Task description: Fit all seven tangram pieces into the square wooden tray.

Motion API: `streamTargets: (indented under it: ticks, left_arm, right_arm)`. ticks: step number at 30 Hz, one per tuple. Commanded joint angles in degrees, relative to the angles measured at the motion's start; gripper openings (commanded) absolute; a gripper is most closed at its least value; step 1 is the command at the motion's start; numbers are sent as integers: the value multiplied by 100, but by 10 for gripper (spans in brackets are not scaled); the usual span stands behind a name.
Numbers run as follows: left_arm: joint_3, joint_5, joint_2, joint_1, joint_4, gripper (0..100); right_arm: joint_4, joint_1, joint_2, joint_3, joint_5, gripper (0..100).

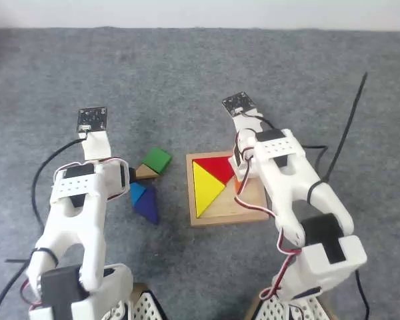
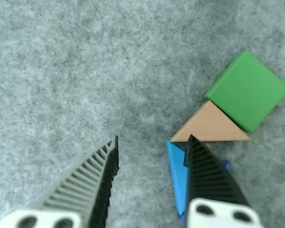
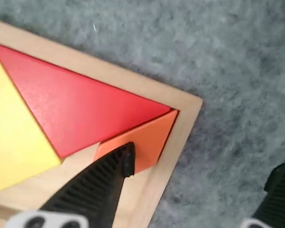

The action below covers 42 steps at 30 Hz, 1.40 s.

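Partly open, the left fingers [image 2: 92, 180] hang over the table [image 2: 61, 71]. The light blue triangle [image 2: 177, 175] lies not in their gap but against one finger, long edge along it, with the tan triangle [image 2: 210, 126] and green square [image 2: 247, 90] just past it, so I judge a sideways shift is needed. The right fingers [image 3: 99, 185], spread wide, straddle the tray [image 3: 180, 142] corner, one tip on the orange piece [image 3: 149, 137], well apart from these loose pieces.
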Motion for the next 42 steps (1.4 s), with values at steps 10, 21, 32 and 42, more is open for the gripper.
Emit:
streamTargets:
  ticks: [10, 21, 32, 42]
  left_arm:
    - [-48, -53, 0, 35, -70, 223]
    - [-48, -53, 0, 35, -88, 223]
    - [-40, -53, 0, 35, -88, 223]
    - [-31, -53, 0, 35, -88, 223]
  right_arm:
    - [-31, 119, -22, -88, 53, 433]
    - [277, -303, -1200, 545, -158, 433]
    - [233, -760, -1560, 1143, -369, 433]
    - [-40, -787, -1560, 1389, -369, 433]
